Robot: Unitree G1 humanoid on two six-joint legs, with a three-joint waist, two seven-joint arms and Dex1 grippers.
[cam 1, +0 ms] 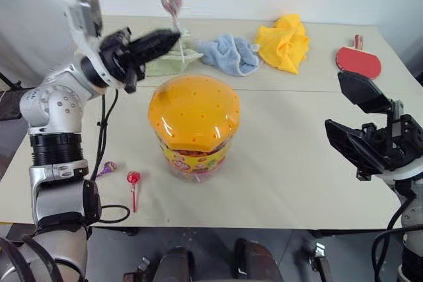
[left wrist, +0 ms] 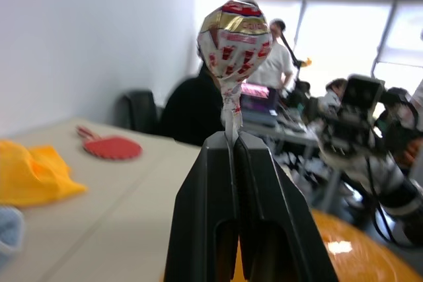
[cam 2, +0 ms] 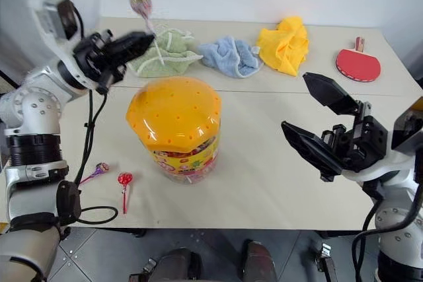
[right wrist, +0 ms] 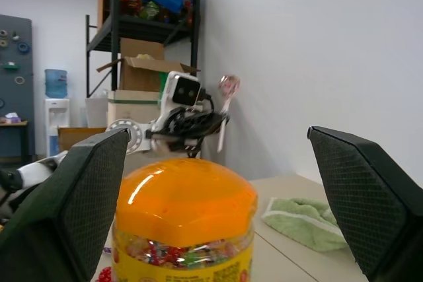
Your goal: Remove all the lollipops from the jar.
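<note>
The jar [cam 1: 193, 113] stands mid-table, a clear tub with a domed orange lid dotted with holes and a yellow-red label. My left gripper [cam 1: 175, 36] is raised above and to the left of it, shut on the thin stick of a pinkish-brown swirled lollipop [left wrist: 234, 34] whose wrapped head points up. A red lollipop [cam 1: 133, 177] and a purple lollipop [cam 1: 109, 166] lie on the table left of the jar. My right gripper [cam 2: 294, 100] hovers open to the right of the jar, facing it, with nothing between its fingers.
At the back of the table lie a green cloth [cam 1: 173, 57], a blue cloth [cam 1: 228, 54], a yellow cloth [cam 1: 284, 41] and a red paddle [cam 1: 358, 61]. A black cable [cam 1: 106, 130] hangs by my left arm. People sit at a desk beyond the table.
</note>
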